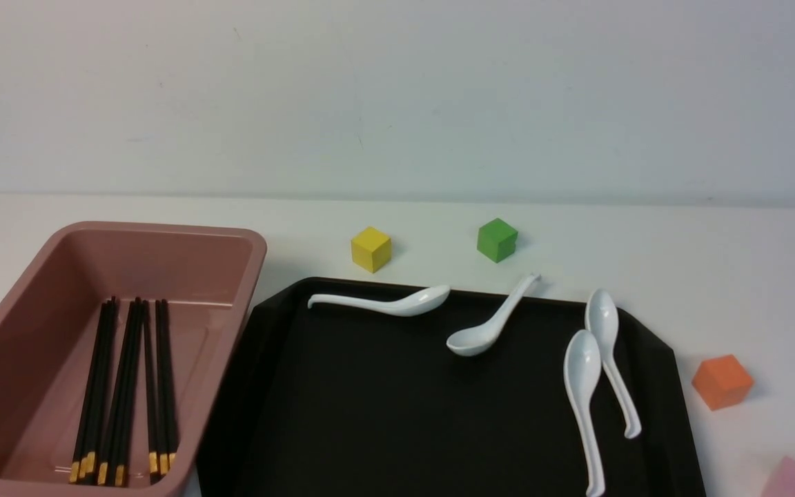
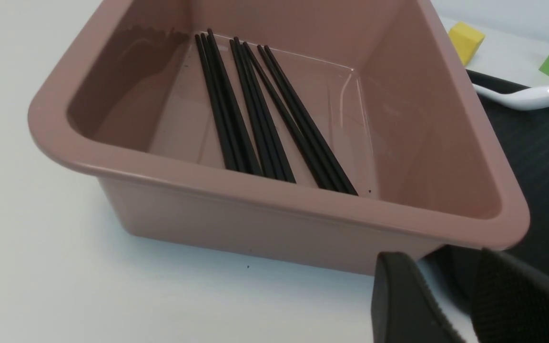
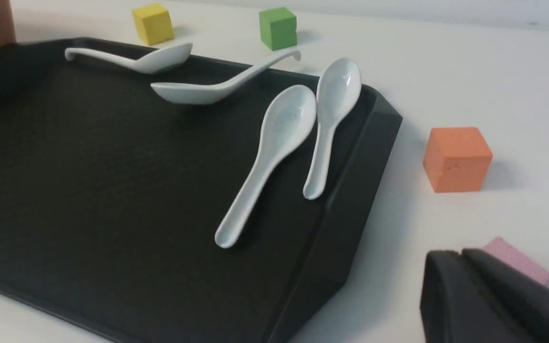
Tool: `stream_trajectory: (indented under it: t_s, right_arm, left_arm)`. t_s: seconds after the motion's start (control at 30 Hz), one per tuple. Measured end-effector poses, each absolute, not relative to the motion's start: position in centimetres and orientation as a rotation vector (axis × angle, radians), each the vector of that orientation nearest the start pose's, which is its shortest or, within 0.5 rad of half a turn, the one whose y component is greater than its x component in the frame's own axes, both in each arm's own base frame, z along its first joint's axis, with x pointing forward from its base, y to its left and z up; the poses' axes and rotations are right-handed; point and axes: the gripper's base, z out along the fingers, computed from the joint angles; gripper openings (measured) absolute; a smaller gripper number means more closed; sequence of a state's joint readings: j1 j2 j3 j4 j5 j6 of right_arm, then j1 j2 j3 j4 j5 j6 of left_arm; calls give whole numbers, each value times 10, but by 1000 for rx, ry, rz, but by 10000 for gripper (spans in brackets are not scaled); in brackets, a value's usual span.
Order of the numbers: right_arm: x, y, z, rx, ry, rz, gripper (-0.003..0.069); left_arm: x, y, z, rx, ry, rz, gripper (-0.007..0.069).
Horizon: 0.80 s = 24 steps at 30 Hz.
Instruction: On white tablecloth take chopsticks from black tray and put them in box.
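Several black chopsticks (image 1: 125, 386) with gold bands lie side by side on the floor of the pink box (image 1: 163, 229), which stands at the left on the white tablecloth (image 1: 715, 262). No chopsticks show on the black tray (image 1: 370, 414) to its right. In the left wrist view the chopsticks (image 2: 255, 119) lie in the box (image 2: 255, 183), and my left gripper (image 2: 460, 305) hovers outside its near corner, open, with only cloth between the fingers. In the right wrist view my right gripper (image 3: 460, 252) is shut and empty over the cloth, off the tray's (image 3: 88, 166) right side. Neither gripper shows in the front view.
Several white spoons (image 1: 384, 302) lie along the tray's far and right parts. A yellow cube (image 1: 370, 249) and a green cube (image 1: 497, 239) stand behind the tray. An orange cube (image 1: 722, 381) and a pink block (image 1: 794, 480) sit to its right, the pink block (image 3: 517, 259) just behind my right gripper.
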<state>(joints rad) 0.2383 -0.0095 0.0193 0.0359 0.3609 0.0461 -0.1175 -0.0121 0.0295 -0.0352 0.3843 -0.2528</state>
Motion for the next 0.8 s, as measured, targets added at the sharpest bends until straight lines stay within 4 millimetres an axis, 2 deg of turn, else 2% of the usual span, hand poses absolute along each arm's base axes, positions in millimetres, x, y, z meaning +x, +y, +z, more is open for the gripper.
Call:
stream_trajectory:
  t_s: [0.33,0.8]
  right_arm:
    - [52,9,175,-79,1858,178,63]
    - [52,9,175,-73,1858,174,83]
  left_arm:
    - [52,-7,169,-150,1889,-288,238]
    - [52,-7,169,-150,1889,-288,238]
